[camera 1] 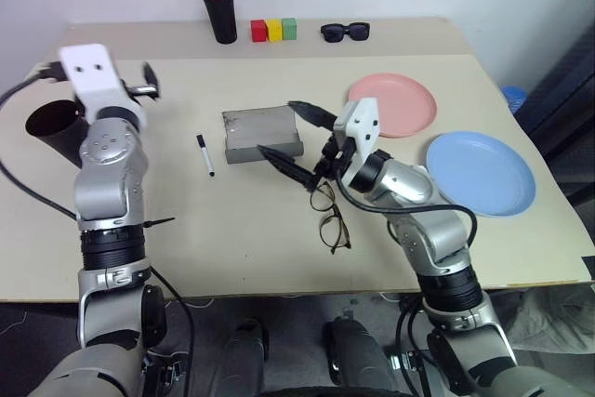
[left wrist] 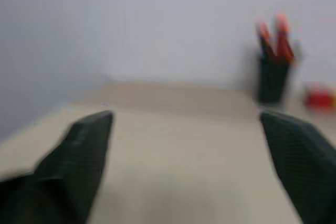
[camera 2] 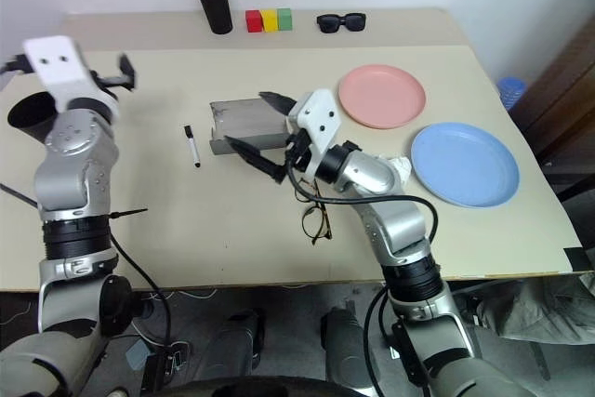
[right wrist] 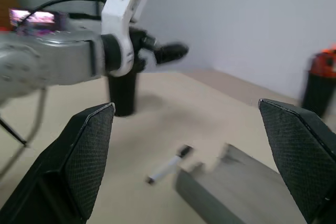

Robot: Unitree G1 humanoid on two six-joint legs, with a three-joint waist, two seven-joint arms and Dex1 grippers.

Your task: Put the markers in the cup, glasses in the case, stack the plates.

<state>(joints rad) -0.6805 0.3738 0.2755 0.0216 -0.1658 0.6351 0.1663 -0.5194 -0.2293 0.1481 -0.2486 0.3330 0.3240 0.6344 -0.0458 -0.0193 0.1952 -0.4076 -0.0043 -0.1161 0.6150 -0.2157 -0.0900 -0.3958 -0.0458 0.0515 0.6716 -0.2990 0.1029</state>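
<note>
The dark cup point(camera 1: 51, 127) stands near the table's left edge. My left gripper point(camera 1: 94, 73) hovers just above and beyond it, open and empty. A white marker with a black cap point(camera 1: 204, 154) lies flat between the cup and the grey case point(camera 1: 262, 133) at mid-table. My right gripper point(camera 1: 297, 139) hangs open over the case's right end, holding nothing. The wire-frame glasses point(camera 1: 330, 216) lie on the table under my right wrist, partly hidden by it. A pink plate point(camera 1: 395, 104) and a blue plate point(camera 1: 481, 172) sit side by side on the right.
At the back edge stand a black pen holder point(camera 1: 221, 11) with orange pens, three coloured blocks point(camera 1: 273, 30) and black sunglasses point(camera 1: 345, 32). A crumpled white scrap point(camera 2: 400, 166) lies by the blue plate. A wall rises behind the table.
</note>
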